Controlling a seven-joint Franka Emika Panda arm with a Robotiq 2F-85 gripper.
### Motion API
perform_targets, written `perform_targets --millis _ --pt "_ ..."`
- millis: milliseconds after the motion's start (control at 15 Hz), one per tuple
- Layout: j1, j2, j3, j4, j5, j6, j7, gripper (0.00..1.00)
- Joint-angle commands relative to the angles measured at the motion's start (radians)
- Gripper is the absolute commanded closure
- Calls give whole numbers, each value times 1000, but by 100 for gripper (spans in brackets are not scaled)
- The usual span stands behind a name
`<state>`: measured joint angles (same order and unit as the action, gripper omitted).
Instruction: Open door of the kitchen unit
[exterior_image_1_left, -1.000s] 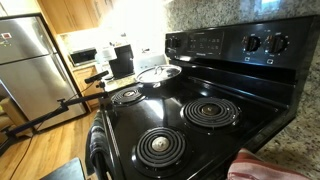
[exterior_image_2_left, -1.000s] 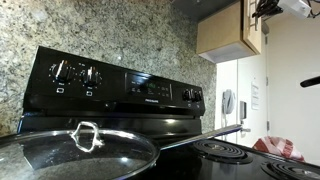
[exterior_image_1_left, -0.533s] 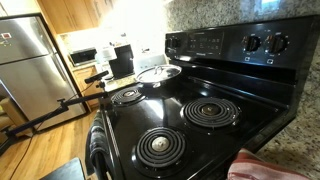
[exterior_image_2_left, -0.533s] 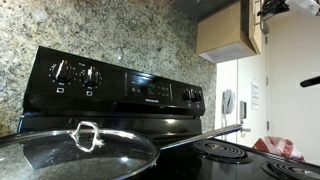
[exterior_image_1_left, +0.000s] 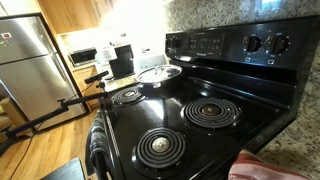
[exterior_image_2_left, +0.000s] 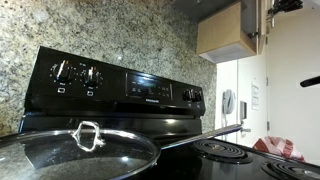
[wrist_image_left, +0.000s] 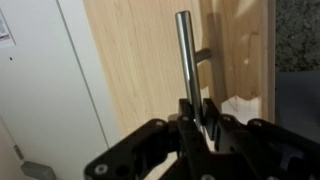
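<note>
In the wrist view the hand (wrist_image_left: 200, 118) came up from the bottom edge with its fingers closed narrow on the lower end of the handle (wrist_image_left: 185, 55), an upright metal bar. The bar stood off the wooden cabinet door (wrist_image_left: 135, 70) on a short post at mid-right. The door's left edge ran slantwise against a white panel (wrist_image_left: 40, 90), with no gap visible between them. Its right edge lay near the right side of the frame, with dark speckled stone beyond it. Open room showed only in front of the door face, around the bar.

In an exterior view the wall cabinet (exterior_image_2_left: 228, 32) hung at the upper right, above a pale doorway with a wall phone (exterior_image_2_left: 228, 101). Dark robot parts (exterior_image_2_left: 283, 6) sat at its top right corner, cut off by the frame, so the grip could not be seen there. Below and to the left stood the stove's control panel (exterior_image_2_left: 120, 80) against the granite backsplash (exterior_image_2_left: 100, 30), well apart from the cabinet. A glass lid (exterior_image_2_left: 80, 150) filled the lower left foreground.

The higher exterior view showed the black stove top (exterior_image_1_left: 180, 128) with its coil burners and a fridge (exterior_image_1_left: 30, 60) at the left. It also showed a red cloth (exterior_image_1_left: 262, 165) on the tabletop at the lower right. Neither the hand nor the handle appeared in it.
</note>
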<state>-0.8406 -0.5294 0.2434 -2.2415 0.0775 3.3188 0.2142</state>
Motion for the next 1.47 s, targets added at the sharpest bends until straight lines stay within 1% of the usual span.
perform_targets --millis 0,133,733,867,933,1000,1067,1133,1200,1267,1333,1400 --pt "-51 -135 -33 -157 19 -46 10 95" --pt "-53 -139 -47 -163 18 -51 8 95" --pt "-236 -141 -5 -167 18 -55 15 95" --pt "-261 -146 13 -169 21 -57 22 95" --pt "-273 -153 19 -172 25 -57 25 92" --pt "-261 -154 14 -174 46 -56 4 58" --pt "-260 -159 15 -176 54 -57 9 59" --pt "-248 -162 10 -179 64 -57 11 56" --pt "-251 -165 12 -184 72 -51 12 50" --pt "-249 -172 12 -189 82 -50 16 42" --pt "-238 -175 7 -194 84 -50 10 35" --pt "-221 -176 -3 -202 94 -50 15 26"
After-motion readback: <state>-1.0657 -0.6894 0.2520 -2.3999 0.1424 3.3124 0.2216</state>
